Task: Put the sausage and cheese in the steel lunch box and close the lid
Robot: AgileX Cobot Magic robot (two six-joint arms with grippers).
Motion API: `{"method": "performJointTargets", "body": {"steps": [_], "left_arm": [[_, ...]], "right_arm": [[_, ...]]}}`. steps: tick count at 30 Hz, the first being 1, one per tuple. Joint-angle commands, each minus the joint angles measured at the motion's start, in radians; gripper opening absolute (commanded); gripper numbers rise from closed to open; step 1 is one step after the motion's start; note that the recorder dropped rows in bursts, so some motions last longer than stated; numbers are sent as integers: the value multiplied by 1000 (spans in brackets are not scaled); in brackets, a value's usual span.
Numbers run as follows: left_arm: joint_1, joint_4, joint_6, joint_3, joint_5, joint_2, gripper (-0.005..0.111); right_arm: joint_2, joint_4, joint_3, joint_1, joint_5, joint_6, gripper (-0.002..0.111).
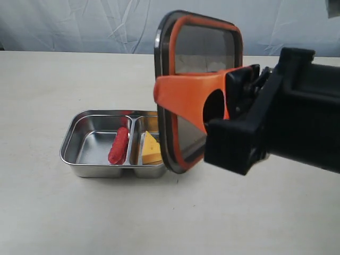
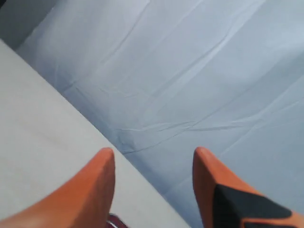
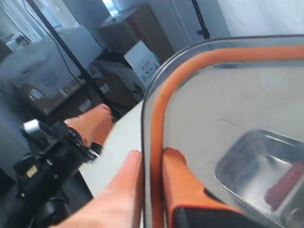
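Lid (image 1: 204, 48) is held upright in the air, well above the table, orange rim facing the exterior camera. The right gripper (image 3: 153, 159) has it pinched at the edge, one orange finger on each face, clamped tight. The lid's bottom corner drops in front of the box's right end; it isn't touching the box.

Sausage (image 1: 118, 145) lies in the box's bigger left compartment, right along the divider. Cheese (image 1: 151, 149) sits in the smaller right one, just beside the lid's lower edge in the exterior view.

Left gripper (image 2: 153, 152) is about half open with nothing between its fingers. It's out of the exterior shot, so I can't place it against the box.

The box's right end is hidden behind the lid, the near finger covers the lid's middle, and the bulky black arm blocks everything further right of the box.

The box sits on a plain cream table (image 1: 53, 212) with wrinkly pale blue cloth (image 1: 79, 26) behind it. Past the lid, the right wrist view gets the left gripper, the table edge, blurry cardboard boxes and black stands.
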Motion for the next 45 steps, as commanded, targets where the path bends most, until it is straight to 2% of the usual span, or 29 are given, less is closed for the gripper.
{"method": "performJointTargets", "body": {"steps": [1, 3, 5, 8, 9, 10, 12, 16, 19, 22, 25, 26, 27, 30, 34, 39, 45], "left_arm": [[-5, -203, -10, -15, 211, -5, 49], [-5, -273, 61, -46, 282, -5, 49], [-5, -437, 266, -85, 296, -5, 49], [-5, -857, 768, -174, 339, -5, 49], [-5, -976, 989, -209, 376, -5, 49], [-5, -976, 1113, -252, 423, -5, 49], [-1, -976, 1257, -334, 482, 3, 49], [-1, -976, 1388, -440, 499, 84, 49], [-1, -976, 1636, -467, 536, 184, 49], [-7, -976, 1866, -467, 708, 314, 49], [-55, -976, 2096, -467, 908, 498, 49], [-66, -968, 2144, -467, 916, 532, 49], [-91, -899, 2225, -467, 910, 598, 49], [-118, -823, 2228, -467, 859, 692, 49], [-124, -791, 2222, -467, 956, 742, 49], [-124, -875, 2200, -467, 975, 736, 49], [-124, -898, 2185, -467, 931, 741, 49]], "right_arm": [[-6, 8, -7, 12, -159, -2, -1], [-6, 8, -7, 12, -174, -2, -1], [-6, 8, -5, 12, -174, -2, -1], [-6, 8, -5, 12, -172, -2, -1], [-6, 8, -5, 12, -172, -2, -1], [-6, 8, -5, 12, -172, -2, -1], [-6, 8, -5, 12, -181, -2, -1], [-6, 10, -5, 12, -204, 4, -1], [6, 35, -5, 10, -263, 5, -1], [31, 68, -5, 5, -368, 5, -1], [90, 182, -5, 1, -484, 5, -1], [100, 194, -5, 1, -501, 11, -1], [125, 191, -5, 1, -544, 58, -1], [169, 166, -5, 1, -650, 140, -1], [239, 226, -5, 1, -777, 179, -1], [323, 268, -5, 1, -903, 183, -1], [439, 247, -5, 1, -1084, 317, -1]]}}
